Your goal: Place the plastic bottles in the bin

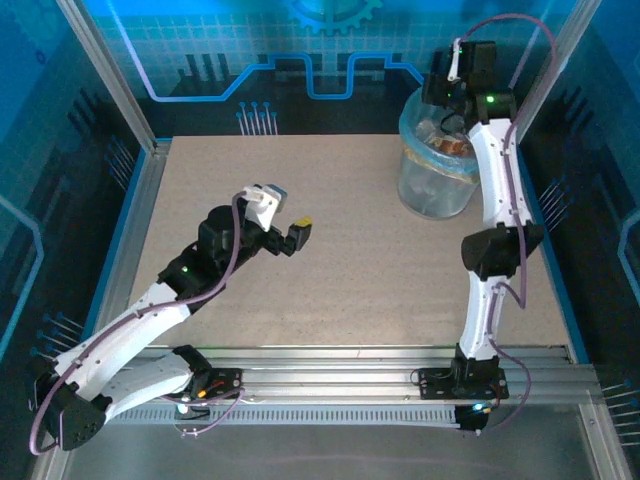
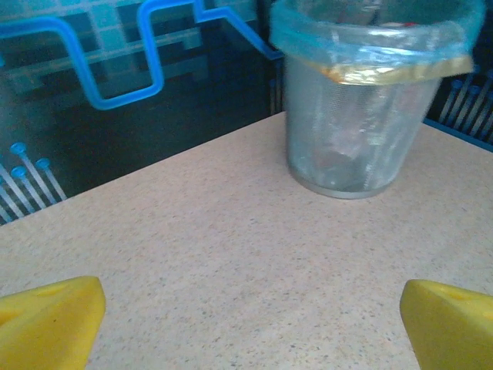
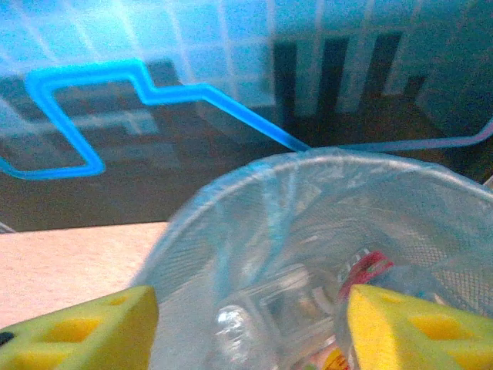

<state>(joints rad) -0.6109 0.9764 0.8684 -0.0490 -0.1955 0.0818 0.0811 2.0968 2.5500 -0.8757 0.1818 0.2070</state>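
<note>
Yellow fingertips (image 3: pixel 77 335) of the right gripper (image 3: pixel 246 331) are seen spread wide and empty above the tall translucent grey bin (image 3: pixel 231 223), lined with a light blue bag (image 3: pixel 266 204), where clear plastic bottles (image 3: pixel 269 308) are piled, while the left gripper (image 2: pixel 246 324) is held wide open, empty, over the speckled beige table (image 2: pixel 192 254).

Top view: you are looking from high up behind the arm bases (image 1: pixel 470 382), steeply down, with the whole bench (image 1: pixel 330 250) in frame up to the back wall (image 1: pixel 300 60). Widest and farthest view.

Left wrist view: you sit low over the middle of the bench, facing its far right corner, with the bin (image 2: pixel 354 116) at middling range.

Right wrist view: you hang just over the bin's rim, tilted down into it, very near.

Overlap: all three views share the bin and the blue-lined back wall. Top and left wrist also share the open bench before the bin.
</note>
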